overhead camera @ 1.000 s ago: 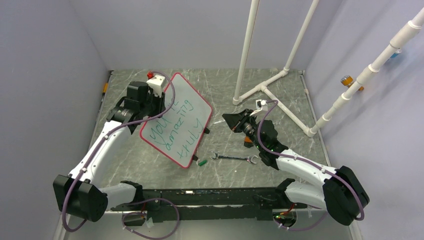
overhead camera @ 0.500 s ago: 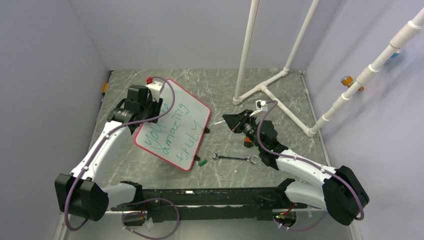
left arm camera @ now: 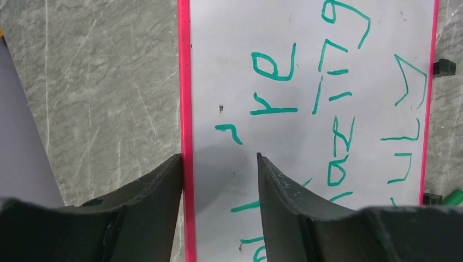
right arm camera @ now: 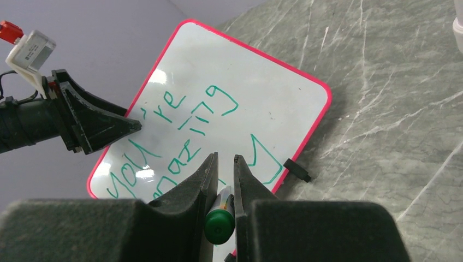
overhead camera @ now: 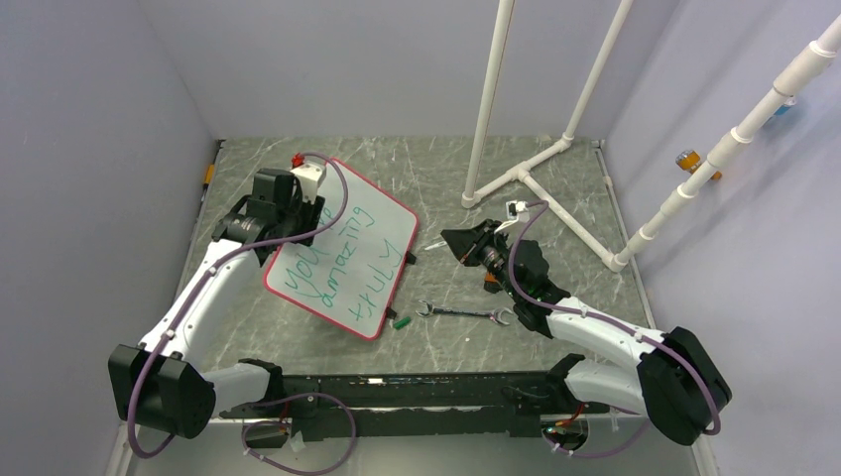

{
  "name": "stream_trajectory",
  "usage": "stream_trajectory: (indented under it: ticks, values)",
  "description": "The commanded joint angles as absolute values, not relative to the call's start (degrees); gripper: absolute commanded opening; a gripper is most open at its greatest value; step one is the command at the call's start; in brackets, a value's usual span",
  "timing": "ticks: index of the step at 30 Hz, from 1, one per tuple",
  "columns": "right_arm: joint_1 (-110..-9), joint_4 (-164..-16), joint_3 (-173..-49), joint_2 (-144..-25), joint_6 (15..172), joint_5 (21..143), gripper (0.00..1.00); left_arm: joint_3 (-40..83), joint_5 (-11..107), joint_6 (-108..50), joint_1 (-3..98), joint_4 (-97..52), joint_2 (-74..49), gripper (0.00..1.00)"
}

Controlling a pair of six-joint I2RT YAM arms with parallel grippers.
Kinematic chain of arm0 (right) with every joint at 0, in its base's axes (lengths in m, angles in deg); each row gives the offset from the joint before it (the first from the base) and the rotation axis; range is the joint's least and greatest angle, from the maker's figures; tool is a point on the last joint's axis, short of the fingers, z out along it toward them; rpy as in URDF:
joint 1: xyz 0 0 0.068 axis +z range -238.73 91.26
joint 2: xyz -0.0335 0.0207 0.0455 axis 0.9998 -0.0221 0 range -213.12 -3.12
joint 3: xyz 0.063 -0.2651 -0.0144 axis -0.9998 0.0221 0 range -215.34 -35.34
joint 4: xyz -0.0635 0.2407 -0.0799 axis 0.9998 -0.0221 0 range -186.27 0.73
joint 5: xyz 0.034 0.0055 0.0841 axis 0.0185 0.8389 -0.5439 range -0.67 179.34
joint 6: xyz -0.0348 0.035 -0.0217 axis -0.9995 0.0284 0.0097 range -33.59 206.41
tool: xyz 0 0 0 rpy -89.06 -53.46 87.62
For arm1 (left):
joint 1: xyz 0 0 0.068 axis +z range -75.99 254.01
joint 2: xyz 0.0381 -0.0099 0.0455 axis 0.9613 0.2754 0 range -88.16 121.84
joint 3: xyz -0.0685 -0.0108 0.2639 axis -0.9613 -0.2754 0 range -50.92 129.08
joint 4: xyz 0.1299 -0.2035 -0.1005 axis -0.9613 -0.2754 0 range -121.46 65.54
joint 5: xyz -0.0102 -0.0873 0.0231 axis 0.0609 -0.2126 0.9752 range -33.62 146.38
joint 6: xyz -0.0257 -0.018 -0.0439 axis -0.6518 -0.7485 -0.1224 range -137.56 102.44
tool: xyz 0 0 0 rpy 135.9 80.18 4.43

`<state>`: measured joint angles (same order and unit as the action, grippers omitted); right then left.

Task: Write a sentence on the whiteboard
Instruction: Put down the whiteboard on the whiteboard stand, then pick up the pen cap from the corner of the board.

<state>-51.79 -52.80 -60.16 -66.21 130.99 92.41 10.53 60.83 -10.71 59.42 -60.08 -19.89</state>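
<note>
The whiteboard (overhead camera: 342, 248) lies on the grey table with its pink frame and black clips, and also fills the left wrist view (left arm camera: 306, 33). The sentence (overhead camera: 344, 263) is green handwriting in three lines; "you're", "amazing" and "truly" can be read (right arm camera: 185, 125). My left gripper (left arm camera: 218, 155) is open over the board's far-left edge; the pink frame runs along the inside of its left finger. My right gripper (right arm camera: 224, 157) is shut on a green marker (right arm camera: 219, 224), hovering just right of the board (overhead camera: 446, 236).
A metal wrench (overhead camera: 461, 313) and a small green cap (overhead camera: 402, 322) lie to the right of the board's near corner. A white pipe frame (overhead camera: 540, 169) stands at the back right. Grey walls close in the table on three sides.
The left jaws have opened wider. The whiteboard, earlier propped up at its far-left edge, has dropped lower and shifted slightly left. The right arm has hardly moved.
</note>
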Motion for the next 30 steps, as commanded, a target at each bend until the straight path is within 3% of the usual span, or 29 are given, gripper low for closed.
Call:
stream_trajectory:
  ticks: [1,20,30]
  values:
    - [-51.74,-49.75,-60.19,-66.44,130.93,93.20,0.00,13.82,60.74,-10.08,59.16,-60.54,-20.69,0.55]
    - [-51.68,-49.86,-60.07,-65.95,130.61,93.55,0.00,20.02,61.00,-7.80,57.15,-64.27,-20.71,0.65]
    - [-51.91,-65.69,-64.92,-56.65,121.52,99.72,0.00,11.74,64.61,-5.23,34.93,-63.37,-29.89,0.60]
